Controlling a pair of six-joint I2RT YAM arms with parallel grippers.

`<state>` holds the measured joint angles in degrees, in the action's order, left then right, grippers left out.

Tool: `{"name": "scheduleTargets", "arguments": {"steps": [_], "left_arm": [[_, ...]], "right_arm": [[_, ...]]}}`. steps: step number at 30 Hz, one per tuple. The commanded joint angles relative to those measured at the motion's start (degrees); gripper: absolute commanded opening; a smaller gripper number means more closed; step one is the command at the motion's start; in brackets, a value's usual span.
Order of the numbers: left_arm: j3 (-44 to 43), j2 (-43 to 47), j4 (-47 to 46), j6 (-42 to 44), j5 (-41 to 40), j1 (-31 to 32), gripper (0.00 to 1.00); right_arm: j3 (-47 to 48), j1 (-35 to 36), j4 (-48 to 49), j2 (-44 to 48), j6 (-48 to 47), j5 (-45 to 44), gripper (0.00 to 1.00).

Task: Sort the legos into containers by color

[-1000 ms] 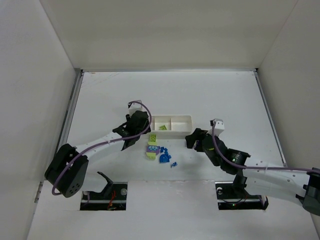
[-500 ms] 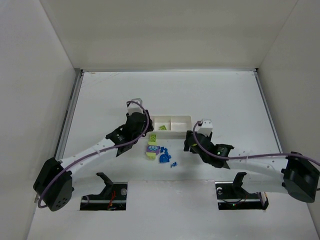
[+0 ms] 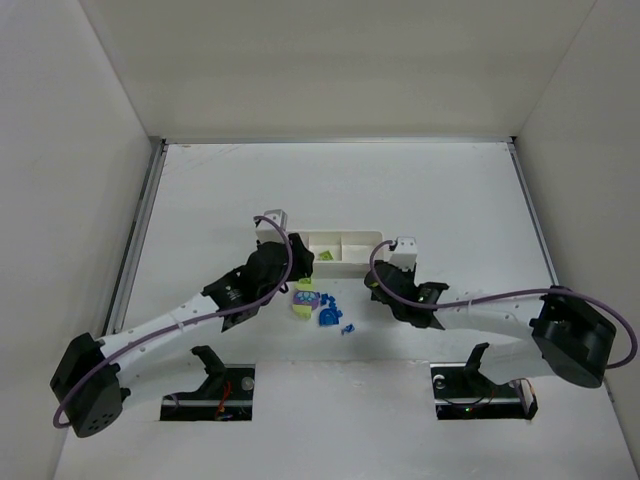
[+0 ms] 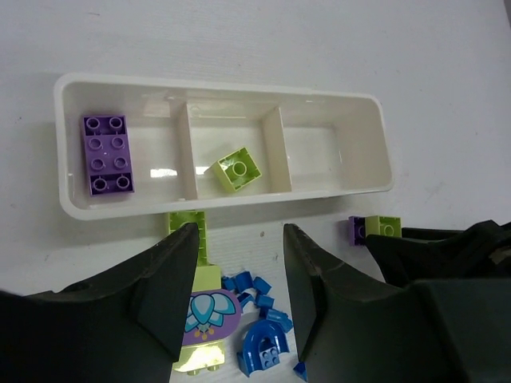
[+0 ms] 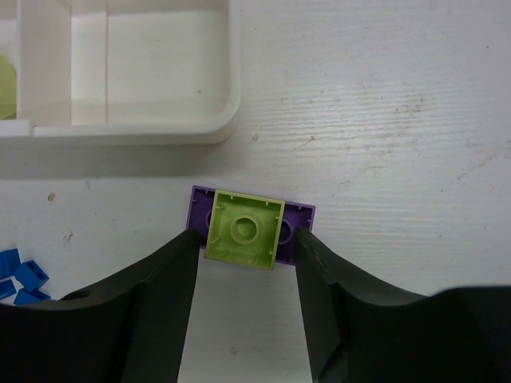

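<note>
The white tray (image 4: 223, 203) has three compartments. A purple brick (image 4: 106, 153) lies in its left one, a lime brick (image 4: 238, 171) in the middle one, and nothing in the right one. In front of the tray lie a lime brick (image 4: 188, 223), a purple and lime decorated piece (image 4: 206, 319) and several small blue pieces (image 4: 255, 291). My left gripper (image 4: 239, 239) is open and empty above this pile (image 3: 318, 308). My right gripper (image 5: 246, 243) is open, its tips on either side of a lime brick stacked on a purple brick (image 5: 246, 230) that rests on the table by the tray's right end.
The tray's rounded corner (image 5: 215, 128) lies just beyond the right gripper. Both grippers (image 3: 285, 275) (image 3: 378, 285) work close together in front of the tray (image 3: 345, 266). High white walls enclose the table on three sides.
The right gripper has moved down by the tray's right end and now straddles the stacked brick. The left arm has stretched out and its gripper has shifted over the pile.
</note>
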<state>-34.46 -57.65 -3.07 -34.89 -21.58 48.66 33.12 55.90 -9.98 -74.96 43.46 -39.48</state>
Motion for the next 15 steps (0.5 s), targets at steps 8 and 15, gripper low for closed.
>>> {"name": "scheduleTargets", "arguments": {"steps": [8,15], "left_arm": [[1.94,5.35,0.52,-1.93,0.40,1.65,0.44],[2.55,9.65,0.26,-4.82,4.44,2.00,0.56]], "right_arm": [[1.86,-1.10,1.89,-2.12,0.66,-2.70,0.30],[0.80,1.35,3.20,11.39,2.15,-0.43,0.25]]}}
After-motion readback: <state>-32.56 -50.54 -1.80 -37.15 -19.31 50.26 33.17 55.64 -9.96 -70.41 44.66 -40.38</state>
